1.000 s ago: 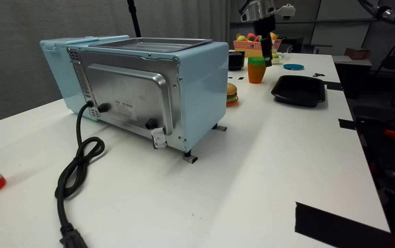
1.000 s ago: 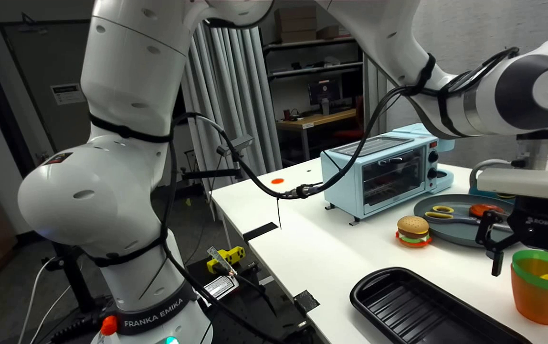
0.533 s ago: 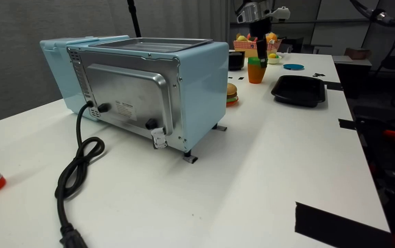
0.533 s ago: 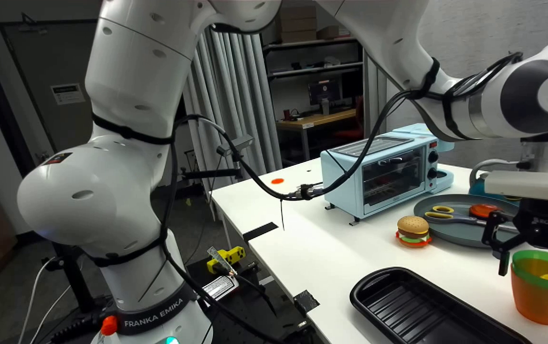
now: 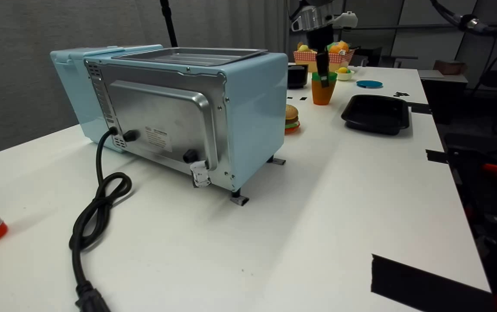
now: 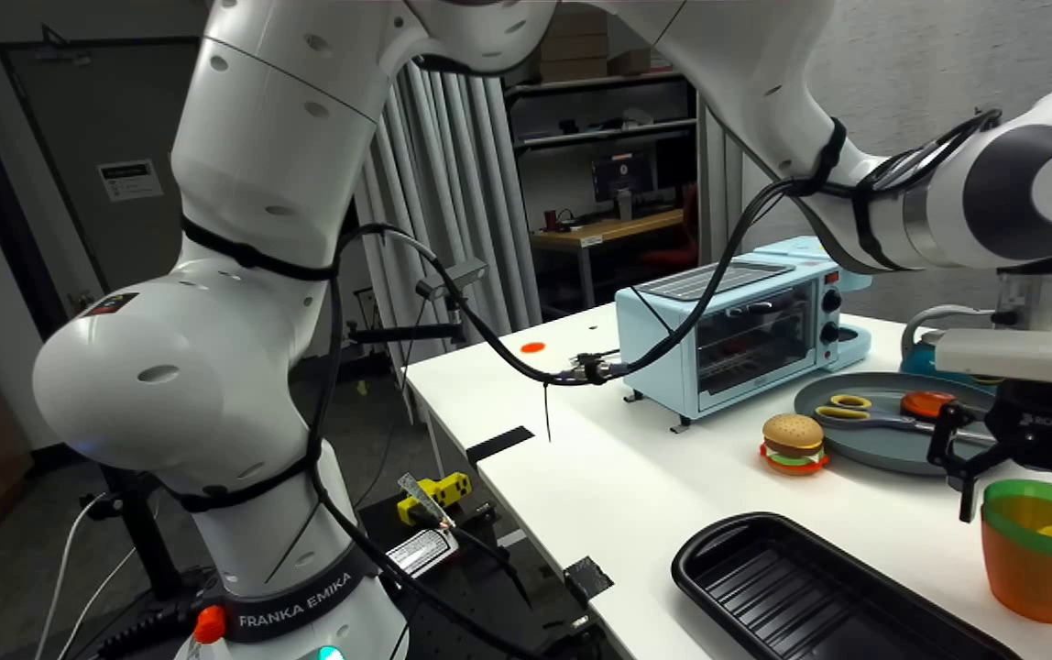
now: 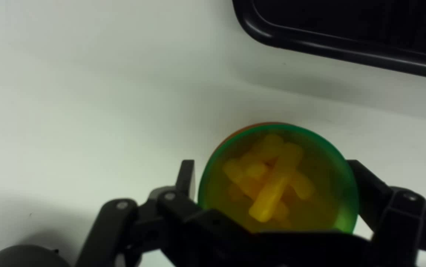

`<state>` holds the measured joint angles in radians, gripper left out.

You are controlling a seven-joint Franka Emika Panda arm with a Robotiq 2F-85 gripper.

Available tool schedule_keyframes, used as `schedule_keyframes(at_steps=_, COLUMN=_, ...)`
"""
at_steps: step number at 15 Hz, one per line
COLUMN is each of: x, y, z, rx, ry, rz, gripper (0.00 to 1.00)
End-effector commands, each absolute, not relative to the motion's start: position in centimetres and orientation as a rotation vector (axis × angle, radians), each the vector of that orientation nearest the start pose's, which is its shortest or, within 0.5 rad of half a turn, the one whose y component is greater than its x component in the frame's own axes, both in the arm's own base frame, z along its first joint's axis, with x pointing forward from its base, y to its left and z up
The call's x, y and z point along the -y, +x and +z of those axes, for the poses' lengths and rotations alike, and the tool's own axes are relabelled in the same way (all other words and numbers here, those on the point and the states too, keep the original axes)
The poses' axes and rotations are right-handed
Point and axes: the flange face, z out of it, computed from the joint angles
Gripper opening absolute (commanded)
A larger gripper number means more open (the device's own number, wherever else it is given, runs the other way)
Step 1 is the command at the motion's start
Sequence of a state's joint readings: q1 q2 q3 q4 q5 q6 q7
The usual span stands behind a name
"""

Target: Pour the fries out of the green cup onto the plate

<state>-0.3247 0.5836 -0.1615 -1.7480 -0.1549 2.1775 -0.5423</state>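
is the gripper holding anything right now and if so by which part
Nothing is held: the open gripper straddles the green cup, with a gap showing between its rim and one finger.

In the wrist view, the gripper [image 7: 271, 174] hides part of the green cup [image 7: 326, 178].

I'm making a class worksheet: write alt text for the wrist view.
A green cup of yellow fries, seen from above, stands on a white table between the jaws of an open black gripper. The rounded corner of a black tray shows at upper right.
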Motion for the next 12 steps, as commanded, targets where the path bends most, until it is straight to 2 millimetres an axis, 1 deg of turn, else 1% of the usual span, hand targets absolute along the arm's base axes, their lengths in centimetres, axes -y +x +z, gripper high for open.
schedule_keyframes(at_steps=1, x=31.0, y=58.4, z=23.5, rx=0.317, ry=-3.222, rz=0.333, gripper=0.74)
schedule_keyframes(at_steps=3, x=31.1, y=58.5, z=23.5, rx=0.317, ry=-3.223, rz=0.331, gripper=0.6)
schedule_keyframes(at_steps=8, x=30.9, y=58.6, z=23.7, rx=0.323, ry=-3.225, rz=0.335, gripper=0.58)
schedule_keyframes(at_steps=10, x=30.7, y=59.0, z=24.2, rx=0.322, ry=-3.226, rz=0.333, gripper=0.58)
schedule_keyframes(at_steps=12, x=30.2, y=59.7, z=25.2, rx=0.317, ry=-3.231, rz=0.32, gripper=0.58)
